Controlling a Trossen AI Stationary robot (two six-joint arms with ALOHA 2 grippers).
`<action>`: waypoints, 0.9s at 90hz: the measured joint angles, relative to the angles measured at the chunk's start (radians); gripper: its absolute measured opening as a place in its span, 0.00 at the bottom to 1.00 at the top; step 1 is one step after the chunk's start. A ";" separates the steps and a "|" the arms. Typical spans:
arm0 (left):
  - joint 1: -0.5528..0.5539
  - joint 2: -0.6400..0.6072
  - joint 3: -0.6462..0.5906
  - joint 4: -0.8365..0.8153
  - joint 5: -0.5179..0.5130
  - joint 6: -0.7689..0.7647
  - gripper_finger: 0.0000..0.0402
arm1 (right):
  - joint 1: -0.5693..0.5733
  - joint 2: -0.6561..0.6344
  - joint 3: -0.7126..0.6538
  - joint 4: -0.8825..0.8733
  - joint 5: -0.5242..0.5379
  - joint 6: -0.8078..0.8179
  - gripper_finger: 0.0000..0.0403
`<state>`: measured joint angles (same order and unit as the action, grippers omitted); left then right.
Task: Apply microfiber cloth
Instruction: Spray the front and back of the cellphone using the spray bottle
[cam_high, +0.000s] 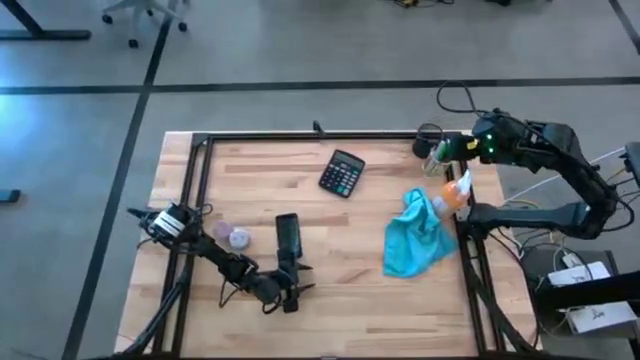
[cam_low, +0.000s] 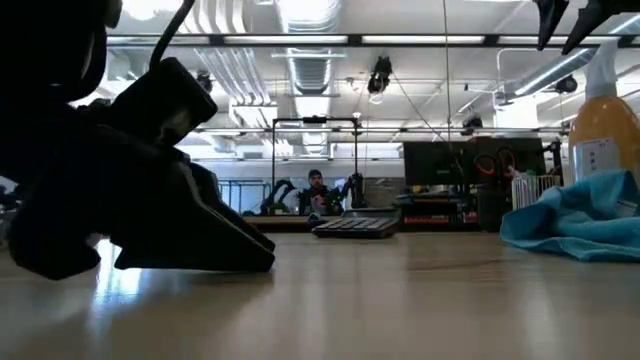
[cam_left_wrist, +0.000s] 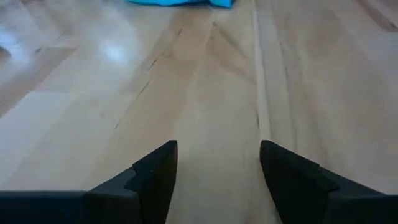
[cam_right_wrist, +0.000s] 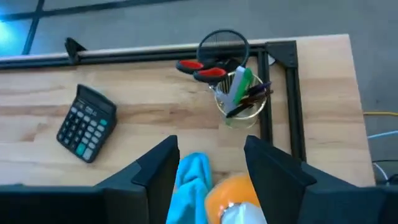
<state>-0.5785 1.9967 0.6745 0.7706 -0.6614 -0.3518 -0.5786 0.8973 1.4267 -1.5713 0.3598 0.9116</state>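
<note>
crumpled turquoise-blue microfiber cloth (cam_high: 417, 240) at table's 3 o'clock, touching orange spray bottle (cam_high: 456, 194), right gripper (cam_right_wrist: 208, 163) spread above both, left gripper (cam_left_wrist: 217, 165) spread, resting at 7 o'clock

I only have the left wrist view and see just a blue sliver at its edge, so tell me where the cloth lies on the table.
Observer: The cloth lies crumpled on the table's right side, well away from your left arm.
Operator: Say what it touches.
Observer: An orange spray bottle stands against its far right corner.
Operator: Report the right arm.
Observer: The right arm hangs above the bottle, jaws open and empty.
</note>
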 joint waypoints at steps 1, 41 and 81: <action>0.000 0.000 0.000 0.000 0.000 0.000 0.52 | -0.006 -0.001 -0.003 0.001 0.000 -0.005 0.42; -0.001 -0.002 -0.002 -0.006 0.001 0.000 0.47 | -0.265 -0.032 -0.148 0.003 -0.345 -0.055 0.47; -0.001 -0.002 -0.002 -0.008 0.001 -0.002 0.46 | -0.284 -0.032 -0.191 -0.001 -0.363 -0.046 0.51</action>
<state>-0.5793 1.9945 0.6724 0.7628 -0.6605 -0.3534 -0.8631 0.8648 1.2358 -1.5719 -0.0028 0.8655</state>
